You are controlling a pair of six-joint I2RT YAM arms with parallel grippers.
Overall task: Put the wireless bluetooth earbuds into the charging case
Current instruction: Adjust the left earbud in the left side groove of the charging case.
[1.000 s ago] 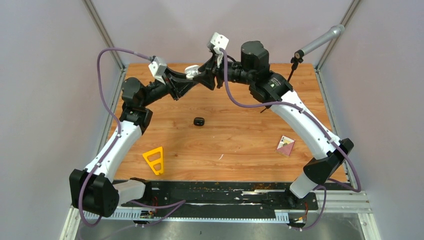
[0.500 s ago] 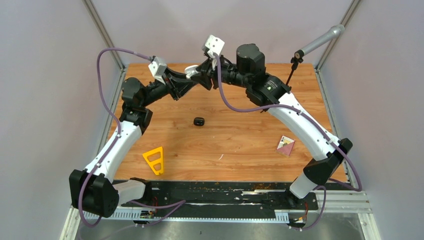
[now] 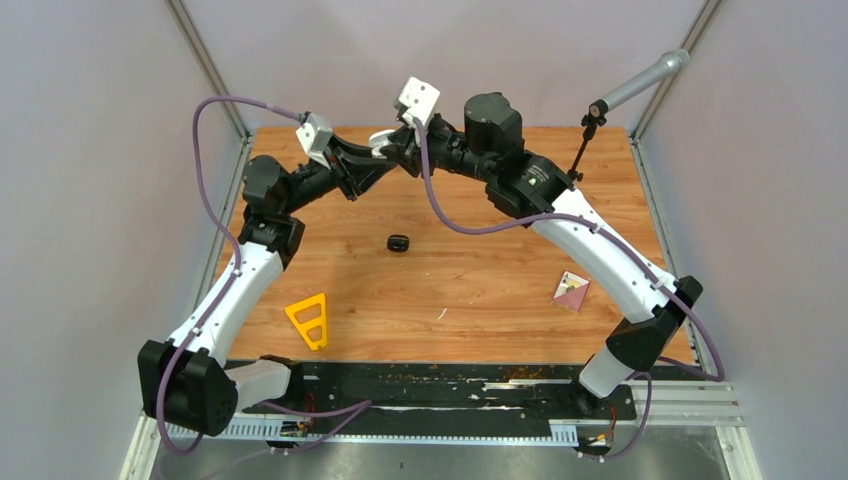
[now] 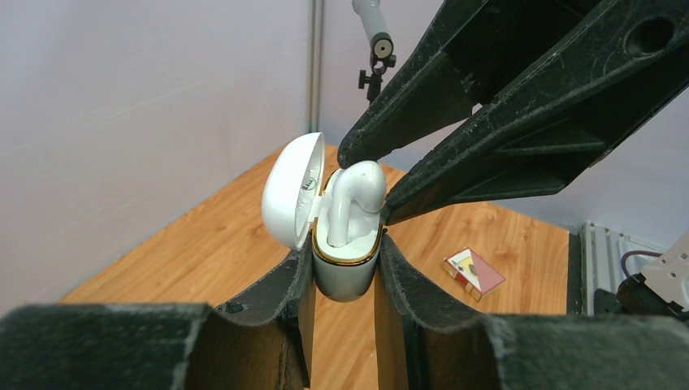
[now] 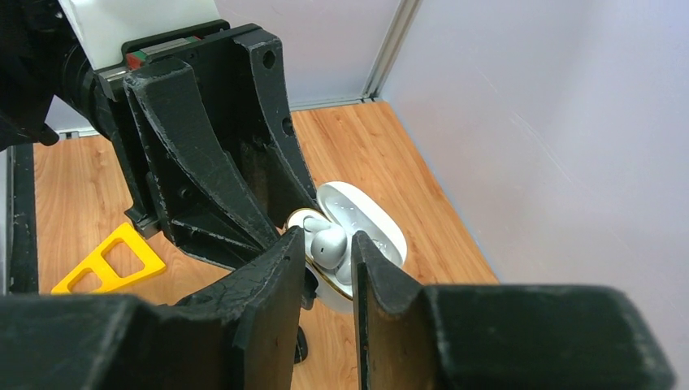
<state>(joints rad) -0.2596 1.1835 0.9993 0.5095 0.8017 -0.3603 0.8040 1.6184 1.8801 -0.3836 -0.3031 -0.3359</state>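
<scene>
Plainly, the coming move turns on how the white earbud (image 4: 357, 193) sits relative to the charging case (image 4: 345, 280). Its stem runs down into the socket, roughly along the case's upright axis, while its rounded head stands proud of the gold rim. By my reading it is started but not seated, so the push should run straight down the stem.

The left end effector (image 4: 343, 248) is clamped tight on the case body, holding it upright with the lid (image 4: 291, 191) swung open, high above the far part of the worktop (image 3: 480, 270). The right end effector (image 5: 325, 240) is the nearer one. It reaches in from the side, its fingers narrowed to a small gap, and both tips stand either side of the earbud's head, still closing.

Compared with a second ago, the right wrist has swung left toward the case and its fingers have drawn closer together. The left arm, the small black thing (image 3: 398, 242), the yellow triangle (image 3: 308, 320) and the card (image 3: 571, 290) have not moved.
</scene>
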